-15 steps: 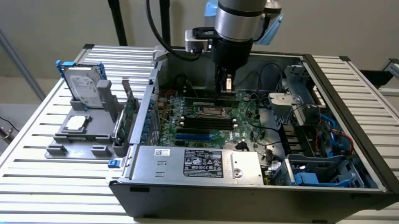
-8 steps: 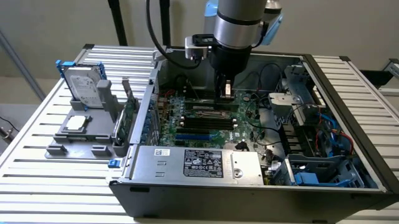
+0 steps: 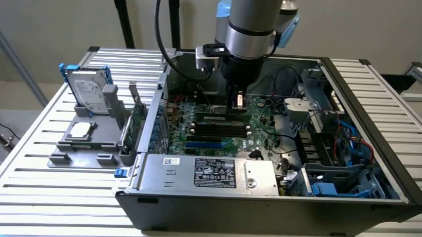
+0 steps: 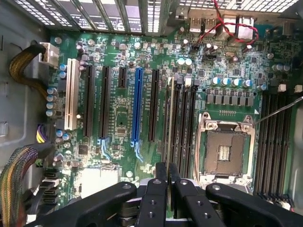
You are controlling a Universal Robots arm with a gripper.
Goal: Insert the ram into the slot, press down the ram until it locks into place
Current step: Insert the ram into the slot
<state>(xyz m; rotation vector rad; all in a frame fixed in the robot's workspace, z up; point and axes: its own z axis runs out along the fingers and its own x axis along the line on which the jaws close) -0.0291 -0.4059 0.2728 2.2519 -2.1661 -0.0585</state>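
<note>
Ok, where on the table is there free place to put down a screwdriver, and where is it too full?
The slatted table is bare on the near side of the grey fixture, and also at the exterior view's right of the computer case. Inside the case it is crowded: the gripper hangs over the motherboard and cables.

Arm (image 3: pixel 250 29) upright, wrist pointing straight down, gripper (image 4: pixel 167 171) fingers (image 4: pixel 160 182) closed on the RAM stick.
</note>
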